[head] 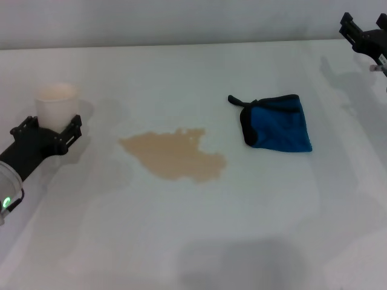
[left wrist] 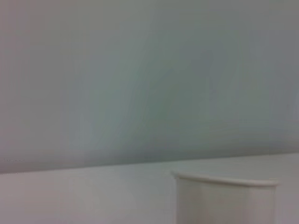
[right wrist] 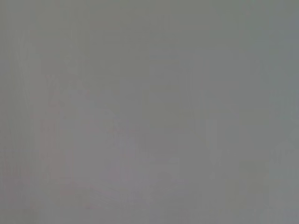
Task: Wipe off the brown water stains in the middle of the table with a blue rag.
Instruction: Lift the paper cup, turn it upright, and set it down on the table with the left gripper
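Worktop (head: 199, 241): you have its plain white surface filling nearly the whole head view, bare closest to you.
Left tool (head: 54, 130): you see it low at the left edge, its black fingers spread on either side of a pale paper cup (head: 57, 103); you cannot tell whether they press on it.
Cup up close: your left wrist view shows its rim and wall (left wrist: 226, 198) upright.
Brown water stains (head: 175, 156): you find them mid-worktop, a flat tan puddle with ragged edges, right of the cup and apart from it.
Blue rag (head: 278, 124): it lies just right of the stains, not touching them, folded, black edging and loop toward the puddle side.
Right tool (head: 363, 33): you see it at the far right corner, raised, well apart from the rag; it is open.
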